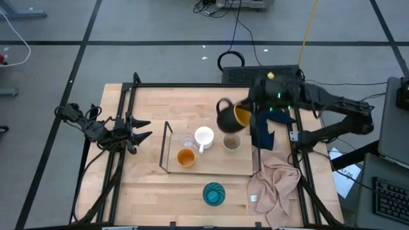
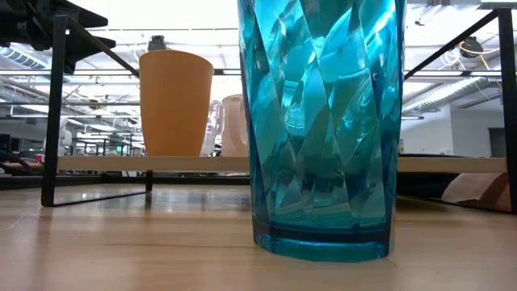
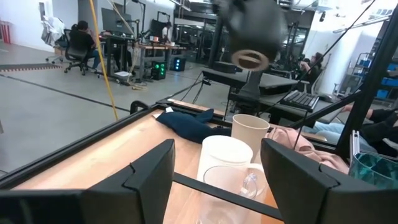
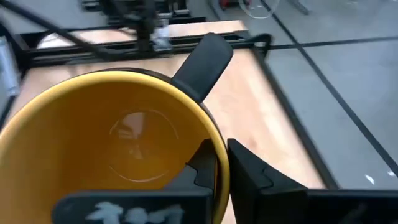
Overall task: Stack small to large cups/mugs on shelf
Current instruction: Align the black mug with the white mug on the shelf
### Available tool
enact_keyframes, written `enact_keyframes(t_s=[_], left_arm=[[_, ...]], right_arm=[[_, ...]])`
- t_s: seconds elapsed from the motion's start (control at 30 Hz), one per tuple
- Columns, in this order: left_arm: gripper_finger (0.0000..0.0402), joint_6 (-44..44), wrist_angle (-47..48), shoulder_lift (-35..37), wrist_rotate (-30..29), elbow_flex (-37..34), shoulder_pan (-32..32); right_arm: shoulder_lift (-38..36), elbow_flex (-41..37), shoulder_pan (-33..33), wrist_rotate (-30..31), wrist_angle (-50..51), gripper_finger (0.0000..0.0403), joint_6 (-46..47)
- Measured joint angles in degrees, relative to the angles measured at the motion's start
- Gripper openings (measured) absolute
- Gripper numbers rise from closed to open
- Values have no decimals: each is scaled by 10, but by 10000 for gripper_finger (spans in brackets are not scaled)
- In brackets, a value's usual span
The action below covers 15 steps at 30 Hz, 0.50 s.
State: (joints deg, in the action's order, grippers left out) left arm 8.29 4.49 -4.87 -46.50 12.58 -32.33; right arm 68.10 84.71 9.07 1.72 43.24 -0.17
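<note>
Above the shelf (image 1: pixel 211 167), the right tool (image 4: pixel 222 163) is clenched on the rim of the dark mug (image 1: pixel 229 117), 1 finger inside the yellow interior and 1 outside. Mug tilted, its long axis near horizontal, mouth toward the right arm, handle pointing away from it. On the shelf stand 4 upright vessels: clear glass (image 1: pixel 186 141), orange cup (image 1: pixel 185 157), white mug (image 1: pixel 204 137), beige cup (image 1: pixel 231 142). Teal cup (image 1: pixel 214 193) upright on the tabletop (image 1: pixel 147 191), near the front edge. Left tool (image 1: pixel 142 129) released, fingers spread, beside the shelf's left end.

Pink cloth (image 1: pixel 275 182), dark blue cloth (image 1: pixel 263 131)
</note>
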Motion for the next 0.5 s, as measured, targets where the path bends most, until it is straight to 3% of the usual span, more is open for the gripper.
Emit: enact_keyframes(t_s=[0.23,0.5], left_arm=[[237,15,0,0,0,0,0],[237,25,0,0,1,0,0]], right_arm=[[47,0,-136,60,17,10,14],[132,13,-167,61,72,10,-19]])
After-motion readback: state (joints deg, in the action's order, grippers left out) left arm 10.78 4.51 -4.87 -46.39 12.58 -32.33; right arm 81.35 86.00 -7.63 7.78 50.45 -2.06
